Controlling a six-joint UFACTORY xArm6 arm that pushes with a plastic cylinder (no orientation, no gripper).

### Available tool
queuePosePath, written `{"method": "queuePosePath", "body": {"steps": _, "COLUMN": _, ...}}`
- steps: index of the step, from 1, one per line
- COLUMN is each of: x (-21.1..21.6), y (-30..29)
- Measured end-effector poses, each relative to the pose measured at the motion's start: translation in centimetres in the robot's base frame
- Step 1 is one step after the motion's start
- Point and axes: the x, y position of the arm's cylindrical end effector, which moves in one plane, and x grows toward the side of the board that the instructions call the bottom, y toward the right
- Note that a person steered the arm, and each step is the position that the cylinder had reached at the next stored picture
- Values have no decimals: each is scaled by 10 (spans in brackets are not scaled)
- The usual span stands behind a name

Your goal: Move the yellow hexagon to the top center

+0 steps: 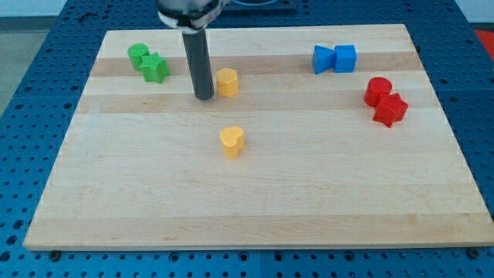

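Note:
The yellow hexagon (227,81) sits on the wooden board (255,193) in the upper part, a little left of centre. My tip (204,97) rests on the board just to the left of the hexagon, very close to it; I cannot tell if they touch. The dark rod rises from the tip to the view's top. A yellow heart (231,142) lies below the hexagon, near the board's middle.
A green cylinder (138,55) and a green star (154,68) sit together at the upper left. Two blue blocks (334,59) sit side by side at the upper right. A red cylinder (377,90) and a red block (390,109) sit at the right.

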Motion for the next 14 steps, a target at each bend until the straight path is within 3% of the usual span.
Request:
{"method": "queuePosePath", "body": {"steps": 1, "x": 30, "y": 14}}
{"method": "queuePosePath", "body": {"steps": 3, "x": -8, "y": 41}}
{"method": "queuePosePath", "body": {"steps": 9, "x": -109, "y": 2}}
{"method": "queuePosePath", "body": {"steps": 12, "x": -111, "y": 48}}
{"method": "queuePosePath", "body": {"steps": 14, "x": -149, "y": 55}}
